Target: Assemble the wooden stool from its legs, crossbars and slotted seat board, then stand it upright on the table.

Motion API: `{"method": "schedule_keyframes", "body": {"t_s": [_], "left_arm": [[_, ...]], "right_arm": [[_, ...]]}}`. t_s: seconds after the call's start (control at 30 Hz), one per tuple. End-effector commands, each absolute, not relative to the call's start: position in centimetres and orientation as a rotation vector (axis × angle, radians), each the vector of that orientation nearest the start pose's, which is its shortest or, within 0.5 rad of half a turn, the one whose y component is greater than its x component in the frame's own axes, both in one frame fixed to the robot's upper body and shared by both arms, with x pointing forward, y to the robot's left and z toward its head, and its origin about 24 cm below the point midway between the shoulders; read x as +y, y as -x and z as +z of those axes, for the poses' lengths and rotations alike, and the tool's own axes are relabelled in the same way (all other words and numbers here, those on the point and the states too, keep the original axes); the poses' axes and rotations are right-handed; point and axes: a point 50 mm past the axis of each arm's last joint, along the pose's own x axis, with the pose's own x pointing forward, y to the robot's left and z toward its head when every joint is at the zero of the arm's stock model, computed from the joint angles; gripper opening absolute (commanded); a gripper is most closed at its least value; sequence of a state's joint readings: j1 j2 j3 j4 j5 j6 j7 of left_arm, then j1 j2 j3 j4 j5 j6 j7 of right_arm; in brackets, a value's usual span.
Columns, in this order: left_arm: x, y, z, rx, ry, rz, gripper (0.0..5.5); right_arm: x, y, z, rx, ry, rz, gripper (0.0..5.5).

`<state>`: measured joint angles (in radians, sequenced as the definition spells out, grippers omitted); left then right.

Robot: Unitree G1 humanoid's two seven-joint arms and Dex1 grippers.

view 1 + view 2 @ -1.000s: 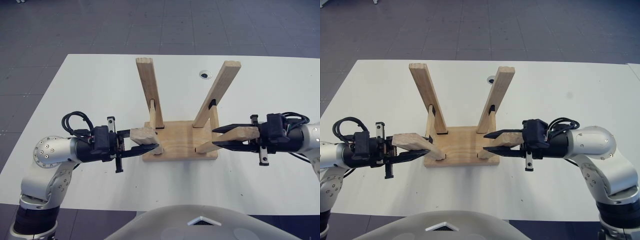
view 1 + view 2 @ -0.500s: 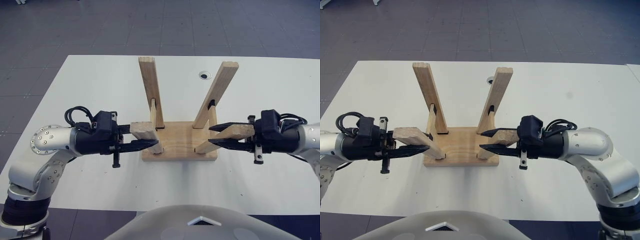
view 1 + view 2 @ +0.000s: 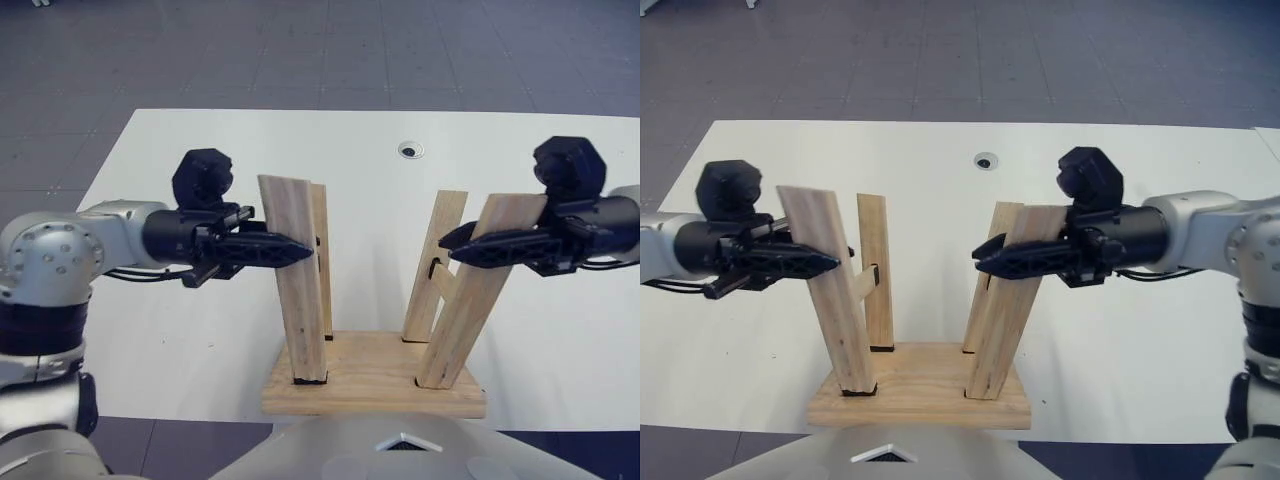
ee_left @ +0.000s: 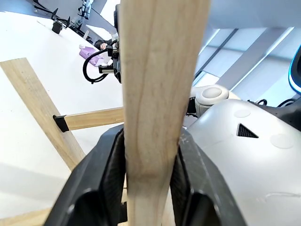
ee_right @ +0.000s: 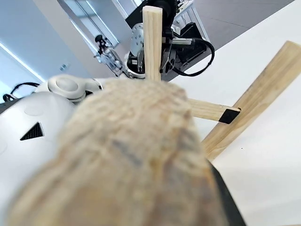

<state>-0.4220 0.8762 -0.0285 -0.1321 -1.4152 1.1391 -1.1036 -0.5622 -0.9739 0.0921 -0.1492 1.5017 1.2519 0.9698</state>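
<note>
From the head we see the pale wooden stool (image 3: 372, 375) tipped partway over at the near edge of the white table (image 3: 180, 150). Our left gripper (image 3: 300, 250) clamps its near-left leg (image 3: 300, 310), and our right gripper (image 3: 450, 248) clamps the near-right leg (image 3: 462, 310). At the left wrist, black fingers (image 4: 110, 174) squeeze that leg. At the right wrist, the leg's end looms blurred.

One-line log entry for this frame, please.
state: stool tipped mid-turn, legs pointing away | left gripper: shut on near-left leg | right gripper: shut on near-right leg | todo: stand upright
</note>
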Motion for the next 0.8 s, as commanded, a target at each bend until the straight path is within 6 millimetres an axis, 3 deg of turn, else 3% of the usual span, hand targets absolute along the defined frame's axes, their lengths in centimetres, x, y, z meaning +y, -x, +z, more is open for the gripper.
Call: {"method": "schedule_keyframes", "body": {"t_s": [0.03,0.27,0.3,0.37,0.8], "left_arm": [[16.5,-26.1,16.3,0.618,0.677,-1.627,1.08],[17.4,-31.6,13.3,0.702,0.718,-1.471,1.08],[17.7,-32.4,13.4,0.681,0.729,-1.442,1.39],[18.5,-33.4,14.1,0.647,0.744,-1.406,1.8],[21.2,-33.4,14.7,0.595,0.742,-1.359,3.87]], "right_arm": [[-16.9,-26.0,17.4,0.839,-0.599,1.487,1.08],[-18.3,-31.1,13.9,0.921,-0.711,1.305,1.08],[-18.7,-31.8,13.7,0.915,-0.721,1.276,1.08],[-19.7,-32.5,14.1,0.898,-0.737,1.244,1.65],[-22.8,-32.6,16.1,0.827,-0.686,1.242,4.1]]}}
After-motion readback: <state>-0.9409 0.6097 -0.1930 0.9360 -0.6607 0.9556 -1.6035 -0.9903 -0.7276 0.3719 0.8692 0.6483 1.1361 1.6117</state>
